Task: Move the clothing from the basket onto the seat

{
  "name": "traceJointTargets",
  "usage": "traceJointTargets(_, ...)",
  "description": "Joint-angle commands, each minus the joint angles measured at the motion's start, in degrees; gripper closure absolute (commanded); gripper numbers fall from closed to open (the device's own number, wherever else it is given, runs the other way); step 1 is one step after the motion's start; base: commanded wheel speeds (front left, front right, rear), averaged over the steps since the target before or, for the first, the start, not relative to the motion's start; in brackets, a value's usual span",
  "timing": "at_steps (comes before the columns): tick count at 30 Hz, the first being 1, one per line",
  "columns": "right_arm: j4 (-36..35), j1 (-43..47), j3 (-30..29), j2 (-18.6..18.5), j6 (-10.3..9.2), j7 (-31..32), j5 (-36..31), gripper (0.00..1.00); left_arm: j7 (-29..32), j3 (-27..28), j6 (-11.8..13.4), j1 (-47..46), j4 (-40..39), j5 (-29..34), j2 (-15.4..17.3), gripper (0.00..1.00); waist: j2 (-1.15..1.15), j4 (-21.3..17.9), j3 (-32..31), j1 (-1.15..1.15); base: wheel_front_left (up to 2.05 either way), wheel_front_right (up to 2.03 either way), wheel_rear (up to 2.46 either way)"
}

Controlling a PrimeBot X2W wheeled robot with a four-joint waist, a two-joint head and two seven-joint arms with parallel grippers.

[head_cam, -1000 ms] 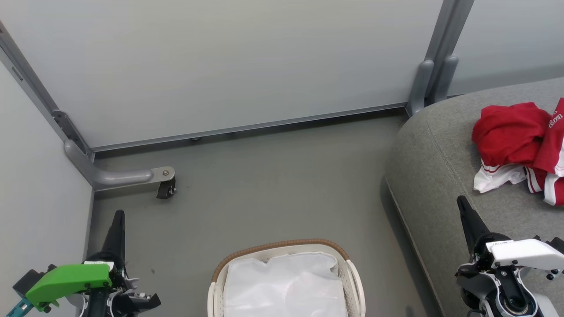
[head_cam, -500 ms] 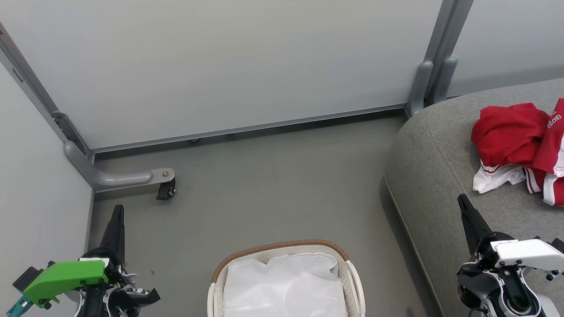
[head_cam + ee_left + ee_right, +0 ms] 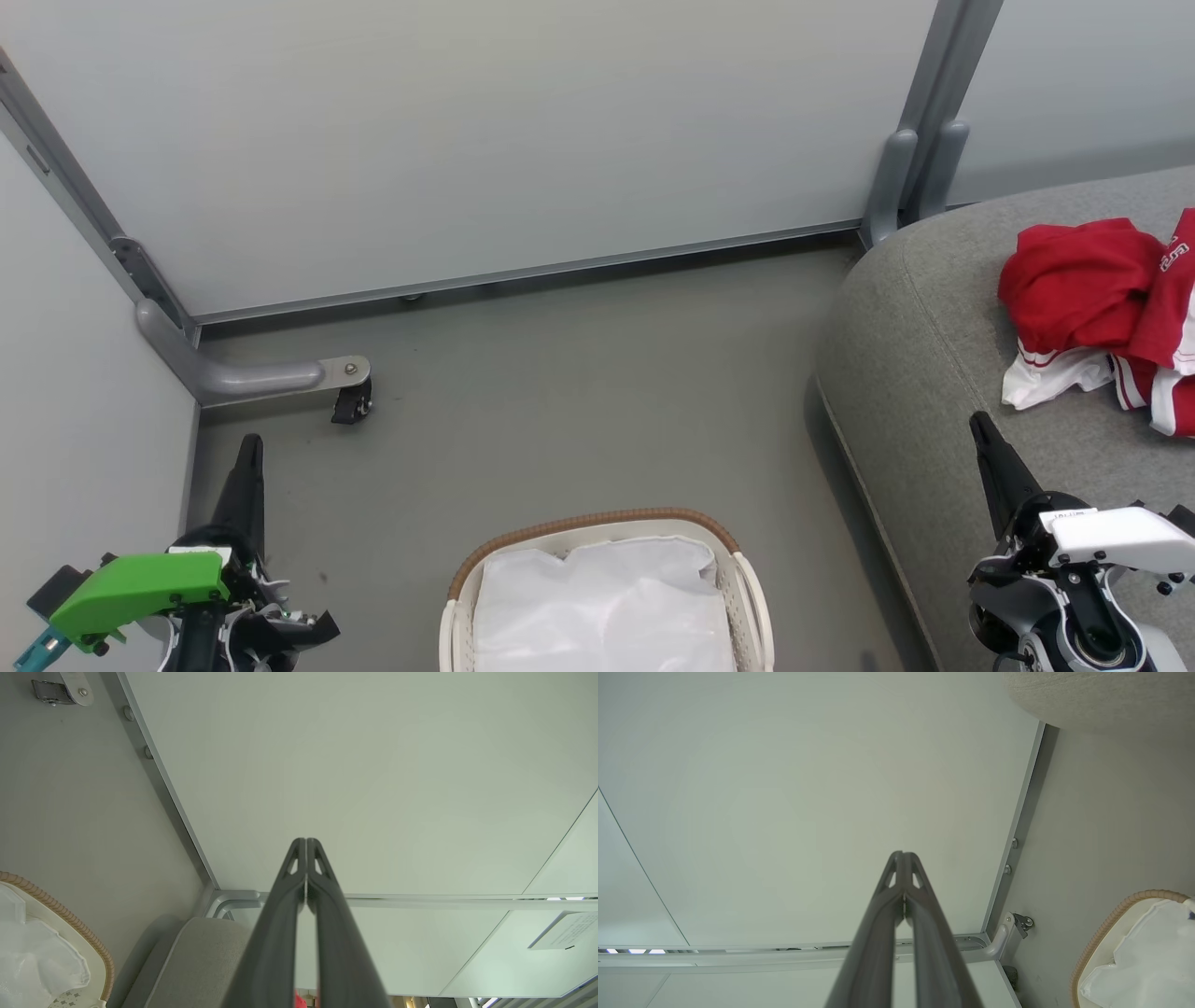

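Red clothing (image 3: 1102,308) with white trim lies crumpled on the grey seat (image 3: 924,373) at the right edge of the head view. The white basket (image 3: 747,597) with a brown woven rim (image 3: 588,523) stands on the floor at the bottom centre, with just its white liner (image 3: 602,607) showing inside. My left gripper (image 3: 248,448) is shut at the lower left, away from the basket, fingertips touching in the left wrist view (image 3: 306,842). Over the seat's front edge, my right gripper (image 3: 977,425) is shut and holds nothing, its tips together in the right wrist view (image 3: 902,855).
Pale partition walls (image 3: 523,140) close the space behind and on the left. A grey metal foot with a small black caster (image 3: 352,401) juts onto the grey floor (image 3: 579,392) near the left gripper. Upright grey posts (image 3: 920,140) stand by the seat's far corner.
Both arms have stayed almost still in the head view over the second. The clothing, basket and seat lie as before.
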Motion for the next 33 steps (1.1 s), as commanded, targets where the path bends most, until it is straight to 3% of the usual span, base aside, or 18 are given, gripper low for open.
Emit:
traceJointTargets(1, -0.22, 0.62, -0.10, -0.34, -0.02, 0.08, 0.17, 1.00, 0.19, 0.12, -0.22, -0.53, 0.01, -0.15, 0.02, 1.00, 0.00, 0.00, 0.00, 0.00, 0.00, 0.00, 0.00)
traceJointTargets(33, -0.21, 0.62, -0.09, -0.33, -0.02, 0.08, 0.18, 1.00, 0.18, 0.12, -0.23, -0.53, 0.02, -0.17, 0.03, 1.00, 0.00, 0.00, 0.00, 0.00, 0.00, 0.00, 0.00)
